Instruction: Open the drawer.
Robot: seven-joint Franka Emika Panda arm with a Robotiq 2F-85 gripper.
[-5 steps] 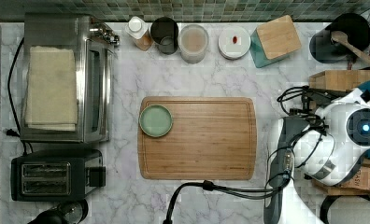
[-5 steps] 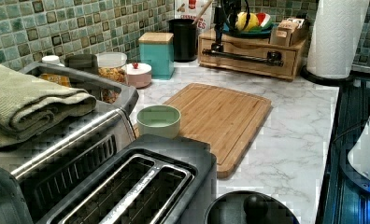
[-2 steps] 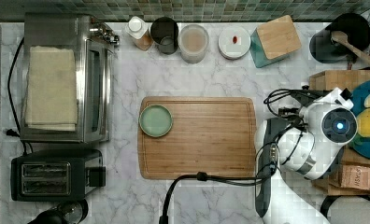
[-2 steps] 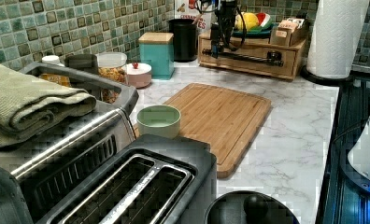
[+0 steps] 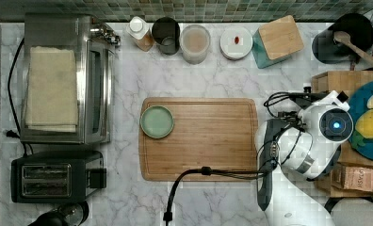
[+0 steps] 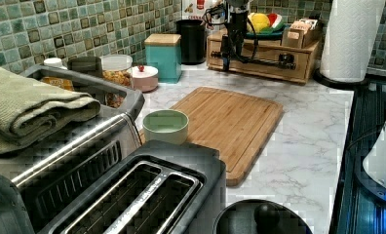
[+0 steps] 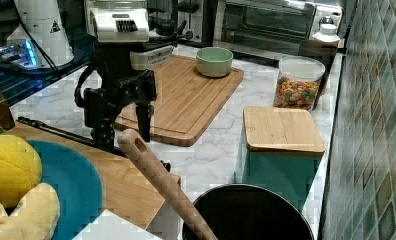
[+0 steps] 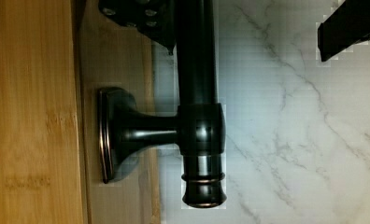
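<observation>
The gripper (image 7: 126, 139) hangs over the drawer's black bar handle (image 8: 195, 56) with its fingers (image 8: 349, 28) spread apart, one tucked between bar and wood, the other out over the marble counter (image 6: 303, 146), and neither pressing on the bar. What worries me is where it straddles: right by the end post and knob, not mid-bar. If it closes there and pulls, I'd guess the pads could slide off the knobbed end, or the one-sided tug could skew the drawer in its slot and jam it. The whole wooden box might also skid across the smooth marble instead of letting the drawer out, toppling the fruit plate on top. The drawer (image 6: 271, 72) itself looks fully shut, its light-wood front flush with the box and the long dark bar standing off it on a flared post. In the left view it sits at about one o'clock from the cutting board (image 6: 230, 122), against the tiled wall; from the top view it lies at three o'clock from the board.
</observation>
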